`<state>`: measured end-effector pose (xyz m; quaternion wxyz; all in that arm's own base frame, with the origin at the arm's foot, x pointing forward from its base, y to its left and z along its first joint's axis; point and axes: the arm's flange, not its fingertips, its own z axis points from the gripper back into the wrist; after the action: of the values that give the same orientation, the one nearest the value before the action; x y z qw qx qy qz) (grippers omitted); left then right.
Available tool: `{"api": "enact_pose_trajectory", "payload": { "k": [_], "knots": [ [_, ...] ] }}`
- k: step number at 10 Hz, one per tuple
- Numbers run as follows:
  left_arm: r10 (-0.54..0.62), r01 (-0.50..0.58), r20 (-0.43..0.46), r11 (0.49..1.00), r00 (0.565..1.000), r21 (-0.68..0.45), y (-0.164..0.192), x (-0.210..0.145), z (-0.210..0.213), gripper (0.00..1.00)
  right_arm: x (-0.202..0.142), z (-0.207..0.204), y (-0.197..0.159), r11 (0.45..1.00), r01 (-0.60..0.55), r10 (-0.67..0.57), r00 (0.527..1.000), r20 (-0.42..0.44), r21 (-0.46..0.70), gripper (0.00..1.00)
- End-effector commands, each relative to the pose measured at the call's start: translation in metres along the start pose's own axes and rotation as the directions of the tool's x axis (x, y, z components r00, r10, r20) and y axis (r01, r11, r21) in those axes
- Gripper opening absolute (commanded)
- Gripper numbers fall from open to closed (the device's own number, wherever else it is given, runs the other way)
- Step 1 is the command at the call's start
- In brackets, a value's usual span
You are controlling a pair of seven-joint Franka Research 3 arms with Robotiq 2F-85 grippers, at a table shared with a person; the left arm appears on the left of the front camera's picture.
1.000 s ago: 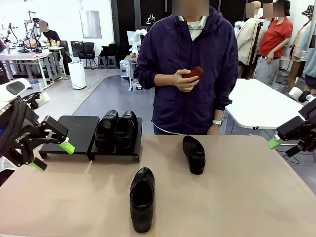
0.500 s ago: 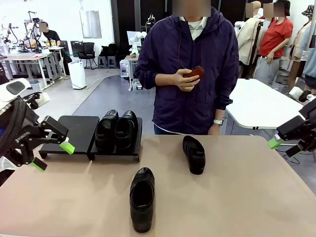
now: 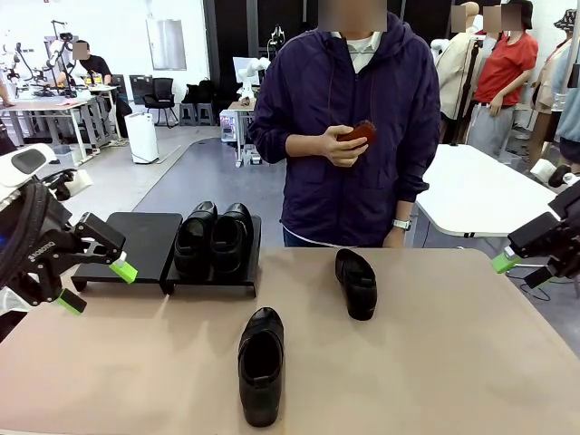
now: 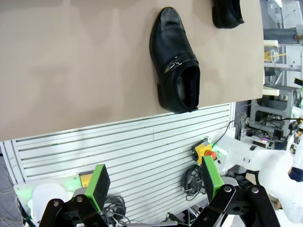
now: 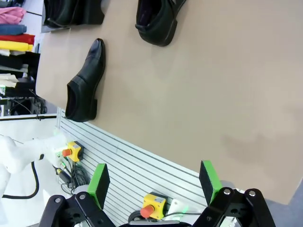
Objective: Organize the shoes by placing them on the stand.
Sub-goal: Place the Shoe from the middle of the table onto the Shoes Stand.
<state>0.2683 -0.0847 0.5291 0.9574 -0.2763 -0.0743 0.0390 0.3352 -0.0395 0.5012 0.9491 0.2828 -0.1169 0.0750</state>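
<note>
Farther shoe (image 4: 226, 13) half beyond picture's edge

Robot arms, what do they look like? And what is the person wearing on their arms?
The left arm is white and rounded, with a thick black cable sleeve along it. The left end effector and right end effector are black and angular with bright green pads. The person wears dark purple jacket sleeves and a wristwatch.

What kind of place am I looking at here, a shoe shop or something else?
Probably a robotics lab, not a shop: the robot's left hand hangs open by the table, an emergency stop button sits on a slotted metal panel, and work desks stand behind.
</note>
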Motion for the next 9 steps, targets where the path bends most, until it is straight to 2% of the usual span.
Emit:
{"api": "enact_pose_trajectory", "payload": {
  "k": [1,2,3,4,5,6,7,8,9],
  "knots": [
    [-0.014,0.013,-0.023,0.999,1.0,-0.041,-0.032,-0.01,-0.01,1.0,0.002,0.003,0.001,1.0,0.013,-0.014,1.0,0.019,0.014,1.0],
    [0.021,-0.018,-0.067,0.999,0.998,0.04,-0.077,-0.021,-0.029,1.0,0.002,0.003,0.001,1.0,0.013,-0.014,1.0,0.019,0.014,1.0],
    [0.105,-0.088,-0.084,0.98,0.991,0.178,-0.126,-0.028,-0.057,1.0,0.002,0.003,0.001,1.0,0.013,-0.014,1.0,0.019,0.014,1.0],
    [0.038,-0.02,-0.091,0.981,0.995,0.191,-0.177,-0.027,-0.092,1.0,0.002,0.003,0.001,1.0,0.013,-0.014,1.0,0.019,0.014,1.0],
    [0.019,0.005,-0.087,0.963,0.996,0.27,-0.211,-0.019,-0.125,1.0,0.002,0.003,0.001,1.0,0.013,-0.014,1.0,0.019,0.014,1.0],
    [-0.013,0.025,-0.033,0.927,0.999,0.374,-0.24,-0.006,-0.161,1.0,0.002,0.003,0.001,1.0,0.013,-0.014,1.0,0.019,0.014,1.0],
    [-0.053,0.047,0.001,0.902,0.999,0.428,-0.262,0.016,-0.196,1.0,0.002,0.003,0.001,1.0,0.013,-0.014,1.0,0.019,0.014,1.0],
    [-0.103,0.095,-0.006,0.889,0.995,0.448,-0.271,0.03,-0.22,1.0,0.002,0.003,0.001,1.0,0.013,-0.014,1.0,0.019,0.014,1.0],
    [-0.098,0.083,0.009,0.879,0.995,0.47,-0.271,0.039,-0.233,1.0,0.002,0.003,0.001,1.0,0.013,-0.014,1.0,0.019,0.014,1.0]
  ]
}}
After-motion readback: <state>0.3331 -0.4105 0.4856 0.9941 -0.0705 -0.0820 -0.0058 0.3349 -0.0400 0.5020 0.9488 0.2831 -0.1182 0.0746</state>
